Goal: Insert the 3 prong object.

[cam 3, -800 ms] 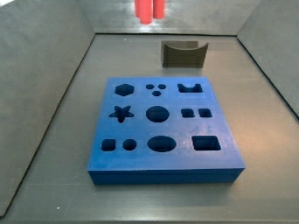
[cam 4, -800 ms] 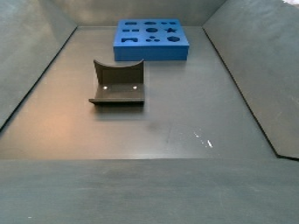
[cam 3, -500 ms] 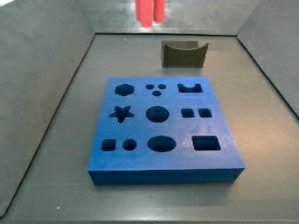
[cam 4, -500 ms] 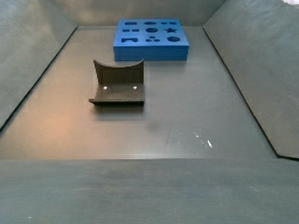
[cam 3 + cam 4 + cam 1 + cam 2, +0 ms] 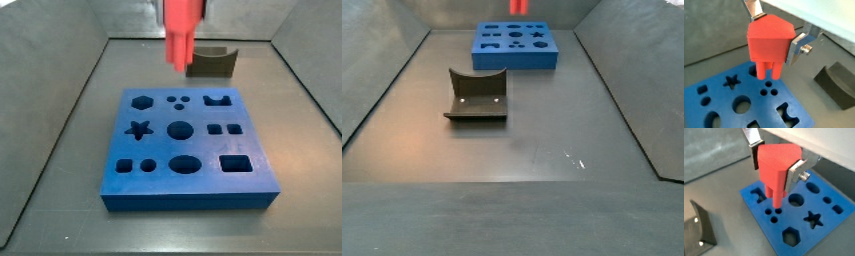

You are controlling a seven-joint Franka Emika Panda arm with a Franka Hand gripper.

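Note:
The 3 prong object [image 5: 769, 40] is a bright red-pink block with its prongs pointing down. My gripper [image 5: 776, 30] is shut on it, a silver finger [image 5: 799, 47] pressed on each side; both wrist views show this [image 5: 774, 164]. The object [image 5: 777, 170] hangs above the blue board [image 5: 814, 215], its prong tips close to a group of three small round holes [image 5: 767, 91]. In a side view the object [image 5: 181, 35] hangs over the far edge of the board [image 5: 187, 190], above that group of holes [image 5: 175, 99]. The gripper's body is cut off at the top there.
The dark grey curved fixture [image 5: 211, 62] stands on the floor just behind the board; it also shows in the opposite side view [image 5: 478, 95]. The board [image 5: 516, 45] has several other shaped holes. Grey walls enclose the floor.
The red object has come down from the top edge of the side view towards the board's far end.

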